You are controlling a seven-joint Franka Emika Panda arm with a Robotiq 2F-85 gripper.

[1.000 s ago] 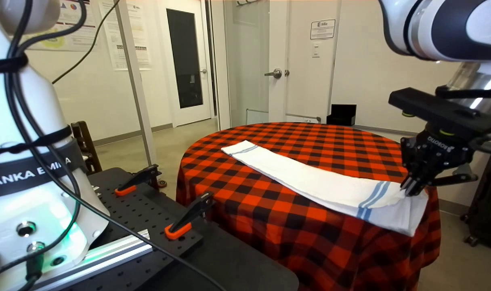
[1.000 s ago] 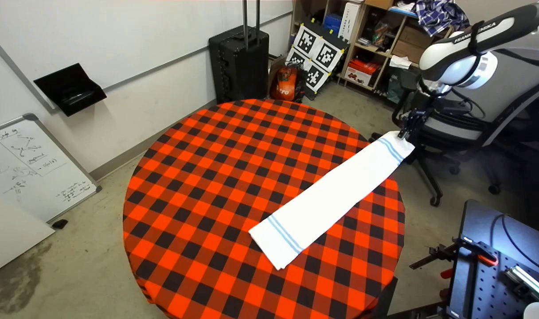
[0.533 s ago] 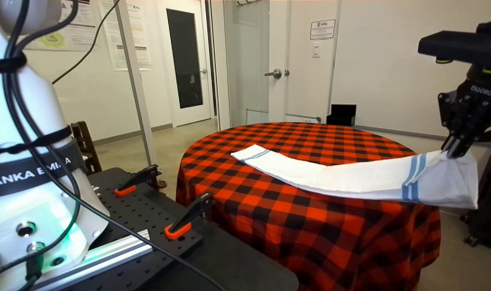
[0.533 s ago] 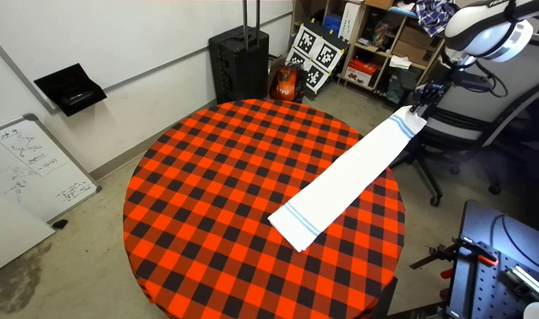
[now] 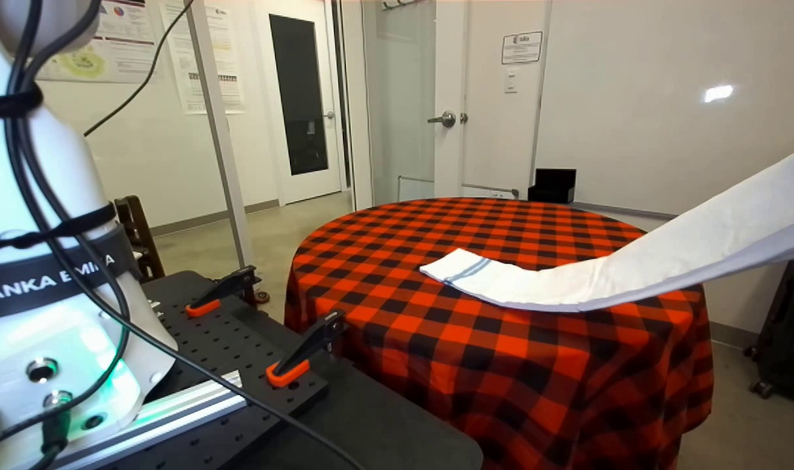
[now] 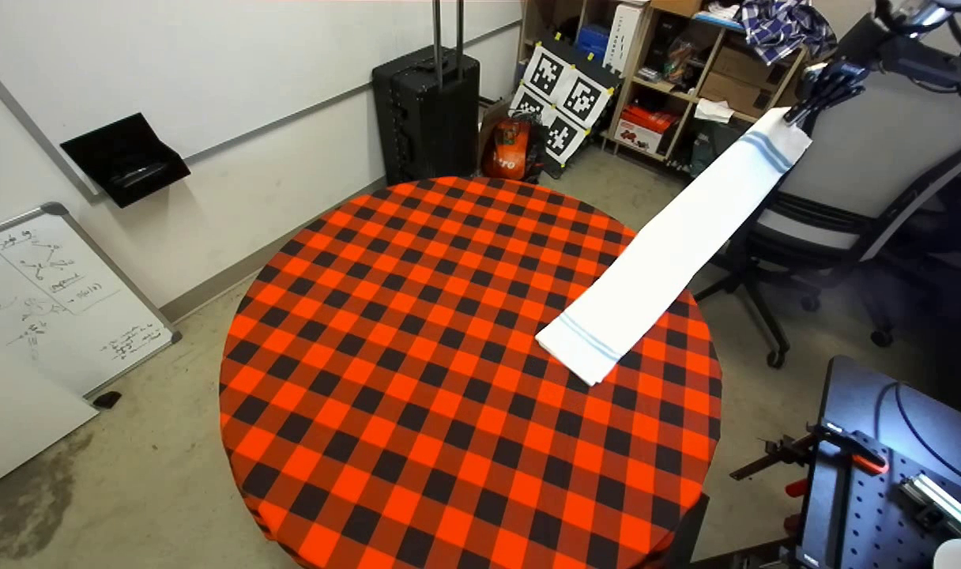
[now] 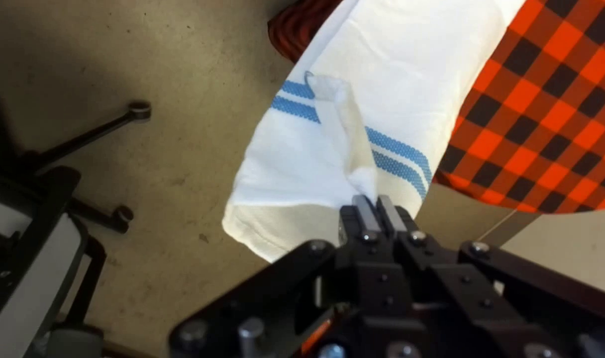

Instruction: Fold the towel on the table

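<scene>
Here, pinching one towel [image 7: 422, 54] in one claw [image 7: 375, 201], with two fingers [image 7: 367, 219] together, low in the wrist view; resting its far end on one table [image 6: 354, 332], right of centre in both exterior views.

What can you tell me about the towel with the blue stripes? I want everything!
The towel is a long white strip, woven cloth by its look, with paired blue stripes near each end. It seems folded lengthwise into layers. The gripper pinches one end into a ridge, holding it up past the edge of the red-and-black checked tablecloth. From there the towel slopes down, and its other end rests on that tablecloth.
</scene>
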